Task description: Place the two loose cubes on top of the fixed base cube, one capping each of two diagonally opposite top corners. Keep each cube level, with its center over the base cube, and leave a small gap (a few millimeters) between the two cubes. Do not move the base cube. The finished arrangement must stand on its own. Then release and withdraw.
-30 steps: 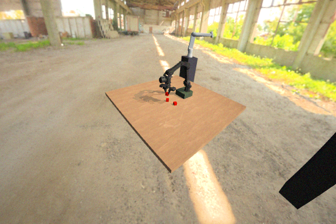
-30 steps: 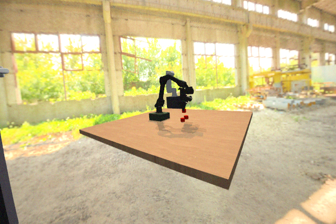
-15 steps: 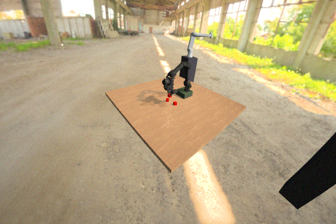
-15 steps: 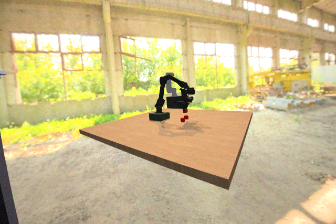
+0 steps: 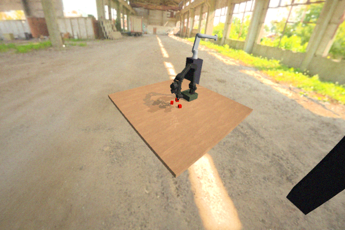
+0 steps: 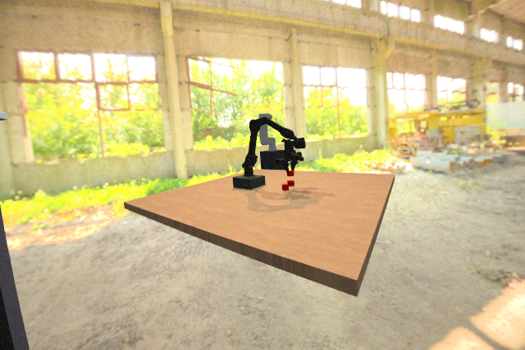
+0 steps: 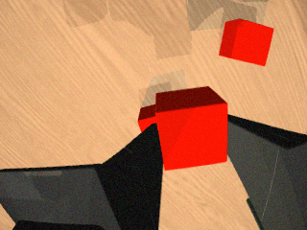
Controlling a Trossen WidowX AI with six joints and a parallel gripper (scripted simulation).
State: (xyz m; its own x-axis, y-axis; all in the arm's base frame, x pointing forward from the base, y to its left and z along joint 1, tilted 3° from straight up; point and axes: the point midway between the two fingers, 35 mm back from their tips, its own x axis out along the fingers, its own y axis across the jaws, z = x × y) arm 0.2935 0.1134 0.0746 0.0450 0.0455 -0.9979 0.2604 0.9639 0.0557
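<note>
Nearest the wrist camera, the hand (image 7: 192, 153) pinches a red cube (image 7: 192, 129) between its two dark fingers, gripped on opposite side faces so it hangs level above the table (image 7: 64, 90). Just under and behind it, a second red cube (image 7: 146, 118) peeks out on the table, mostly hidden; judging by the hover over it, this may be the base. Farther off, well apart, a third red cube (image 7: 246, 41) sits on the table, likely awaiting its turn.
</note>
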